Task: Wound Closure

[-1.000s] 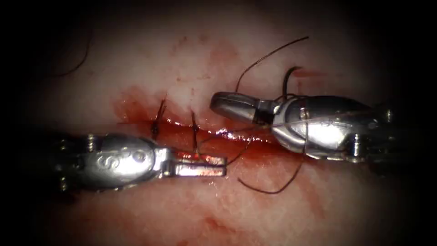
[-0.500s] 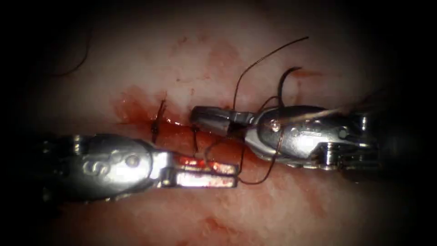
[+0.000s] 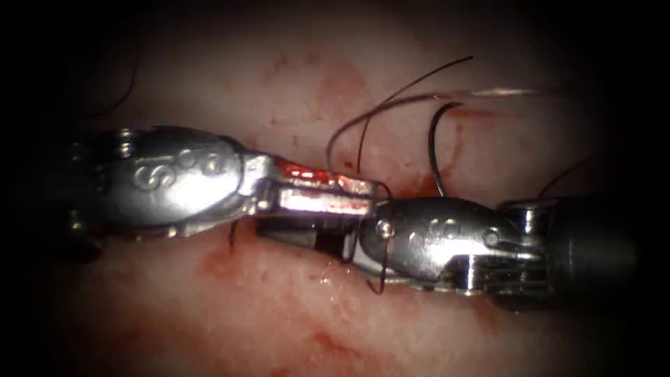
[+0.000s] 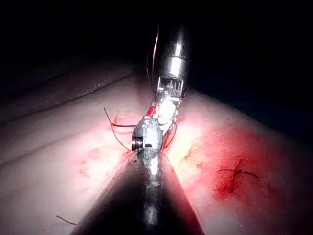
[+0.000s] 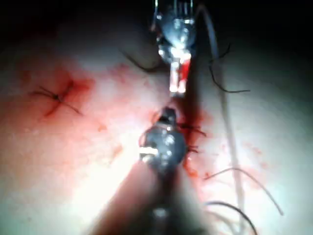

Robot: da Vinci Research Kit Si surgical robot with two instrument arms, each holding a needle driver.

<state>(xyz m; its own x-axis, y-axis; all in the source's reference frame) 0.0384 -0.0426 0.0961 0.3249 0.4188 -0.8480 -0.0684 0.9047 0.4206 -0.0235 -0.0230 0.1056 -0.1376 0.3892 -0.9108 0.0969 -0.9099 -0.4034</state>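
In the endoscope view my left tool (image 3: 373, 190) lies across the cut with its red-smeared jaws shut on the dark thread (image 3: 384, 269), which loops down around my right tool's wrist. The right tool (image 3: 307, 236) reaches in from the right, just below the left tool, and its tip lies under it. More thread (image 3: 412, 82) arcs up over the tissue (image 3: 300, 321). A pale taut strand (image 3: 502, 91) runs to the upper right. The wrist views show the two tools tip to tip: the left tool (image 4: 164, 110) (image 5: 177, 81) and the right tool (image 5: 167, 116). I cannot tell where the needle is.
Red fluid (image 3: 209, 262) stains the tissue around the cut. A short thread end (image 3: 232, 237) hangs below the left tool. A tied stitch with dark tails sits off to one side (image 4: 238, 172) (image 5: 56, 97). Loose thread curls beyond the right tool (image 3: 436, 150).
The left tool rose from below the cut to lie over it. The right tool moved down and left, ending under the left tool. The thread loop followed round the right tool.
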